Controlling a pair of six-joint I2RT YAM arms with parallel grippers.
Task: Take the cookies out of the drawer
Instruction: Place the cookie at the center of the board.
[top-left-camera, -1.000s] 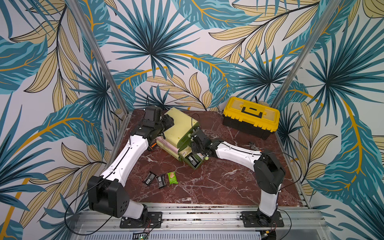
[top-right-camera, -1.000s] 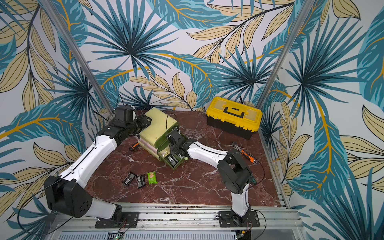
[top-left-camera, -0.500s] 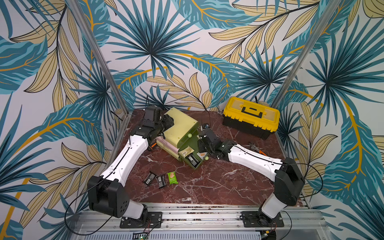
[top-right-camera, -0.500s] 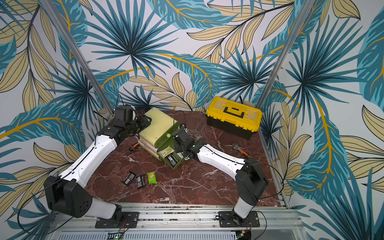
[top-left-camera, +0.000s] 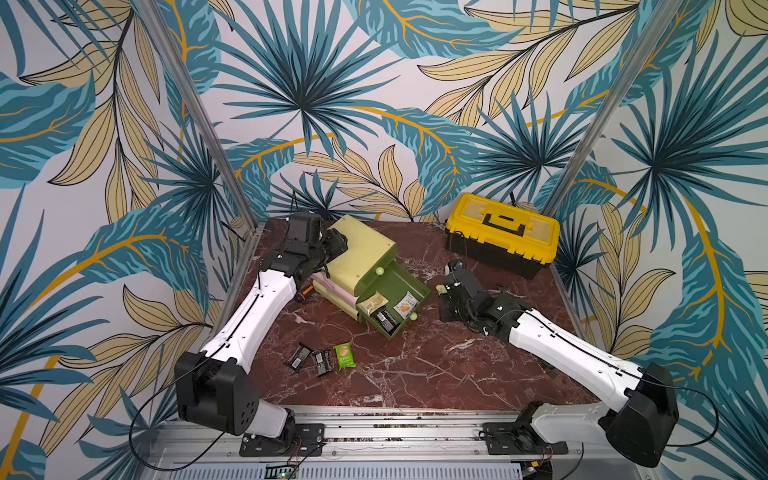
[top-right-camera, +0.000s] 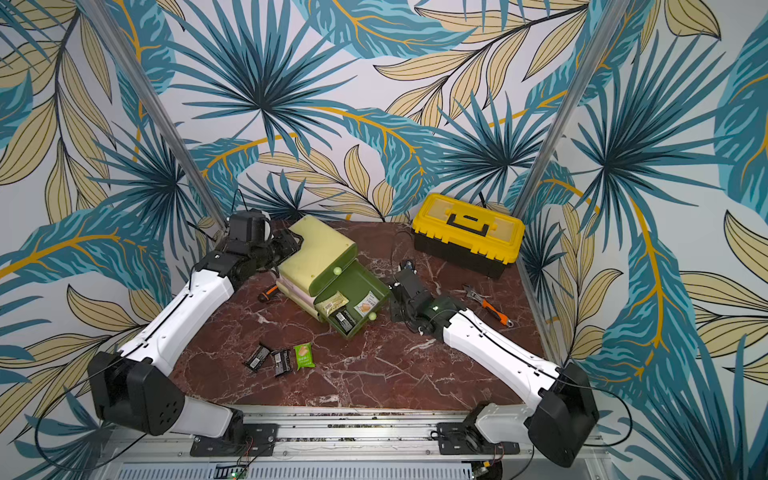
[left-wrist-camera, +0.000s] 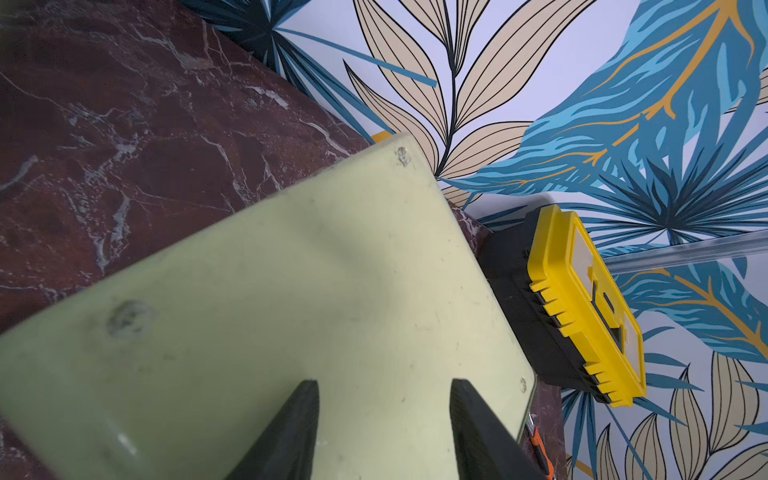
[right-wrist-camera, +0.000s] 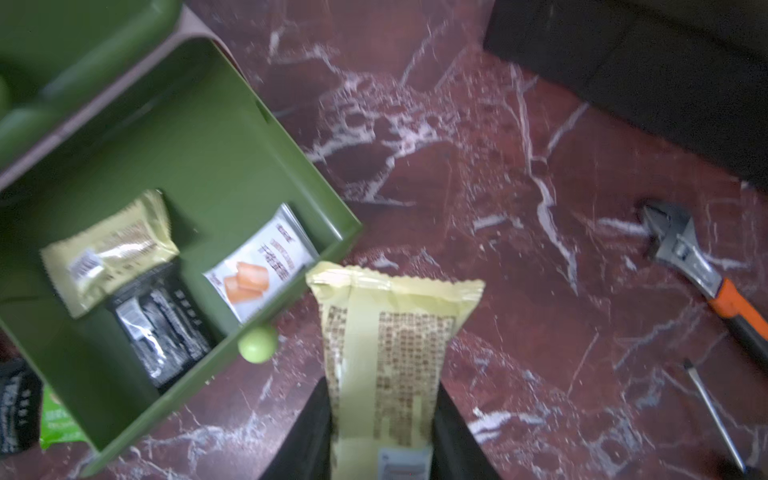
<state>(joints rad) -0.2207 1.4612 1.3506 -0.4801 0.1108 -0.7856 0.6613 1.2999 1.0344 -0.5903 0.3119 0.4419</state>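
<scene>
Cream-yellow crimped packet (right-wrist-camera: 395, 324) sits clenched in the right pincer (right-wrist-camera: 380, 395), while the left pincer (left-wrist-camera: 383, 382) gapes over the smooth pale-green cabinet (left-wrist-camera: 270, 270).

The drawer unit (top-left-camera: 359, 249) stands back left on the worktop (top-left-camera: 415, 374), three cookies (top-left-camera: 406, 306) in its open drawer (top-left-camera: 397, 282), three more cookies (top-left-camera: 323, 361) before it, the toolbox (top-left-camera: 503, 235) back right, the wrench (top-right-camera: 489, 306) before the toolbox

Print on cream pkt (right-wrist-camera: 390, 357) & white pkt (right-wrist-camera: 259, 262) too blurred to read.
</scene>
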